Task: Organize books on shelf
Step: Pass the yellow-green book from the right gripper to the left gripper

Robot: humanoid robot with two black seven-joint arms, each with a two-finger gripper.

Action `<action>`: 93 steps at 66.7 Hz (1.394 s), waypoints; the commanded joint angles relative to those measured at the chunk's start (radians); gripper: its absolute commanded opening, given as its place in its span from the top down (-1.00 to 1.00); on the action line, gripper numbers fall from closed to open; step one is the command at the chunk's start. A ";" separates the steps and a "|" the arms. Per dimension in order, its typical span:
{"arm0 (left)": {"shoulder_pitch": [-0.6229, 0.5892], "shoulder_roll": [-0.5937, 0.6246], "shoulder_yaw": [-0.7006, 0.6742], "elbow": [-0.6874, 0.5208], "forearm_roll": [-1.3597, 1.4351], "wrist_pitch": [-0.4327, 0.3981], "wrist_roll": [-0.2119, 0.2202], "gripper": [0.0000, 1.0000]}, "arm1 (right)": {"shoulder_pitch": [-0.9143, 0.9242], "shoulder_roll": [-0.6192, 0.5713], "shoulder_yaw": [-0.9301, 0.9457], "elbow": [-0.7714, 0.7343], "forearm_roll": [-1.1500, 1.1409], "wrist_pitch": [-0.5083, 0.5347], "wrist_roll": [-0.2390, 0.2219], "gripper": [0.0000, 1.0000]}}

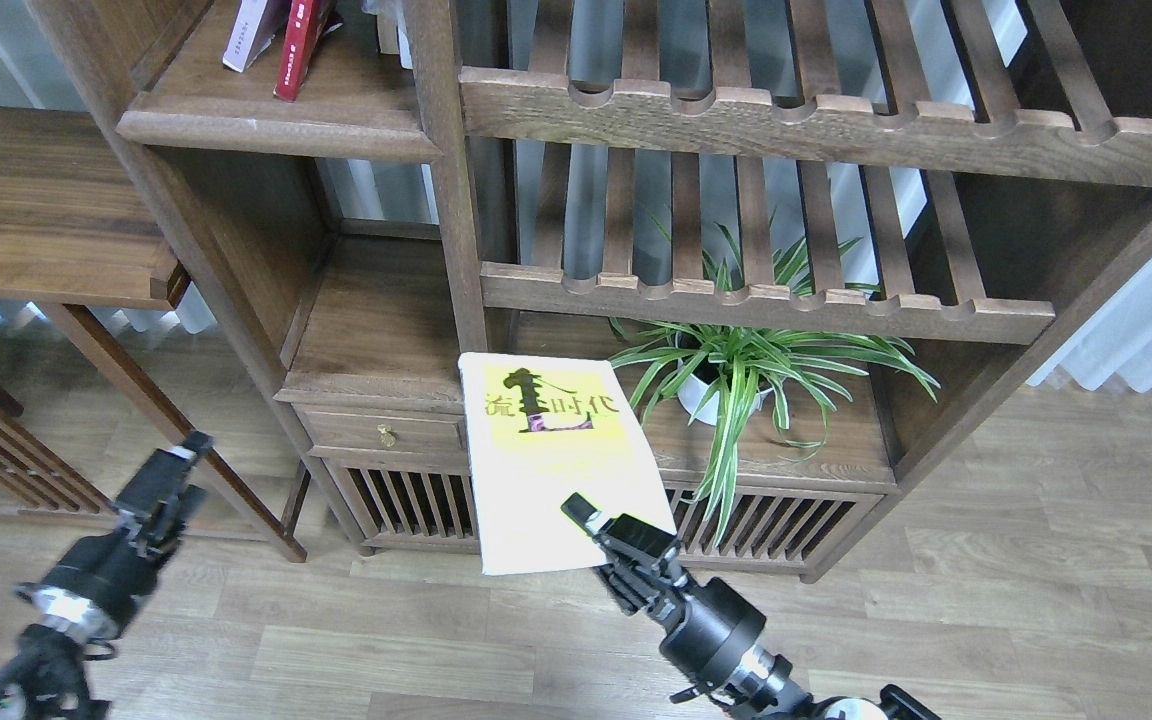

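Holding the yellow-green book (556,455) by its near corner, the right gripper (604,528) had its fingers pinched on the cover, so the book hung out in the open air in front of the bookcase (456,200), not resting on anything. Cover faced up toward the camera, dark Chinese characters readable, tilted a bit. It sat in front of the little drawer with the brass knob (388,436) and the slatted cabinet doors (416,500) down low.

The left gripper (176,465) was way off to the left over the wood floor (986,560), nowhere near the book; honestly couldn't tell if its fingers were spread or closed, too dark and small.

Up top left, the solid shelf (336,125) had the dark red book (298,45) and the white book (248,35) standing on it, leaning, right beside each other. A spider plant (766,365) in a white pot sat under the lower slatted rack (836,310).
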 commanded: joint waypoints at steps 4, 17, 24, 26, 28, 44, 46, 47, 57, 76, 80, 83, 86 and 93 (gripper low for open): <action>-0.003 0.026 0.077 -0.035 -0.006 0.000 0.017 -1.00 | 0.047 0.026 -0.035 -0.080 0.002 0.000 -0.067 0.83; -0.026 0.049 0.184 -0.148 -0.016 0.000 0.015 -1.00 | 0.089 0.063 -0.057 -0.115 0.003 0.000 -0.104 0.81; -0.029 0.046 0.196 -0.179 -0.036 0.000 0.015 -1.00 | 0.092 0.068 -0.061 -0.123 0.008 0.000 -0.124 0.80; -0.029 0.046 0.198 -0.181 -0.041 0.000 0.014 -1.00 | 0.092 0.068 -0.061 -0.124 0.008 0.000 -0.128 0.80; -0.029 0.044 0.210 -0.184 -0.046 0.000 0.015 -1.00 | 0.092 0.069 -0.061 -0.126 0.009 0.000 -0.139 0.80; -0.034 0.037 0.307 -0.185 -0.047 0.000 0.017 -0.97 | 0.095 0.077 -0.104 -0.132 0.014 0.000 -0.140 0.79; -0.037 0.032 0.316 -0.184 -0.047 0.000 0.017 -0.95 | 0.094 0.077 -0.106 -0.132 0.014 0.000 -0.140 0.79; -0.037 0.032 0.317 -0.184 -0.047 0.000 0.017 -0.94 | 0.094 0.077 -0.107 -0.132 0.014 0.000 -0.140 0.79; -0.043 0.011 0.339 -0.179 -0.047 0.000 0.017 -0.87 | 0.094 0.077 -0.120 -0.132 0.014 0.000 -0.140 0.79; -0.040 -0.026 0.382 -0.178 -0.082 0.000 0.018 -0.08 | 0.092 0.077 -0.126 -0.130 0.012 0.000 -0.140 0.79; -0.044 -0.060 0.393 -0.175 -0.116 0.000 0.015 0.67 | 0.087 0.077 -0.127 -0.130 0.011 0.000 -0.140 0.79; -0.049 -0.071 0.396 -0.172 -0.118 0.000 0.011 0.85 | 0.086 0.077 -0.127 -0.130 0.011 0.000 -0.140 0.79; -0.055 -0.077 0.400 -0.172 -0.116 0.000 0.011 0.87 | 0.084 0.077 -0.127 -0.129 0.011 0.000 -0.140 0.79; -0.054 -0.077 0.413 -0.172 -0.115 0.000 0.017 0.91 | 0.081 0.077 -0.127 -0.126 0.011 0.000 -0.140 0.79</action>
